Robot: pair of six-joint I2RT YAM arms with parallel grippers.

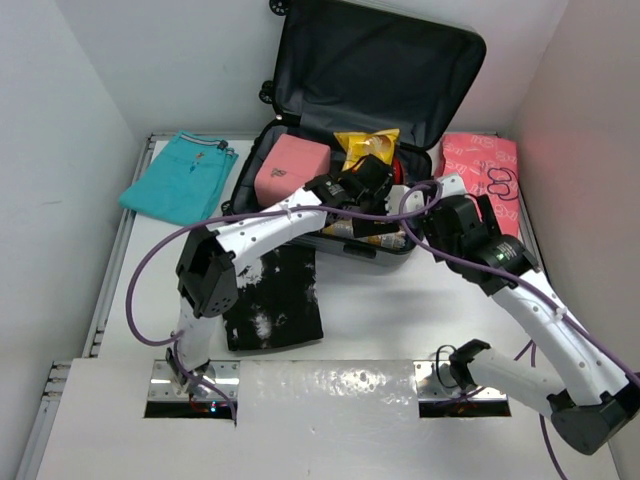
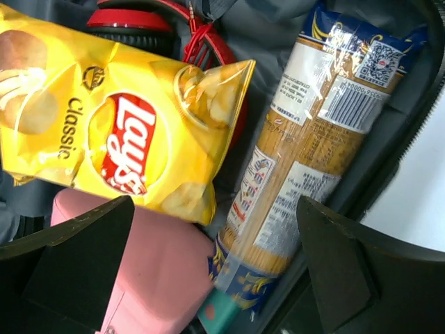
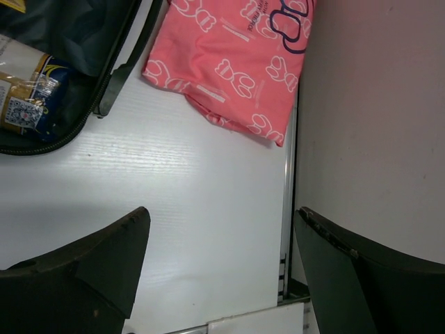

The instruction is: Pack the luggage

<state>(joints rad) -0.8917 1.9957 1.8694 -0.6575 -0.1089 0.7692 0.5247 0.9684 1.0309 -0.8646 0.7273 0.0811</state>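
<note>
Your two arms share one build: white shell links between chunky black joint housings. On the left arm (image 1: 255, 222) a purple cable (image 1: 133, 290) hangs loose beside the links, and the right arm (image 1: 545, 312) has a matching purple lead along its length. Each arm is bolted to a bright metal base plate (image 1: 165, 385). A small green light seems to glow on the right arm's upper housing (image 1: 497, 258) — too small to be sure. In the wrist views your left fingers (image 2: 80, 261) and right fingers (image 3: 87, 271) are matte black wedges with faintly scuffed edges.
</note>
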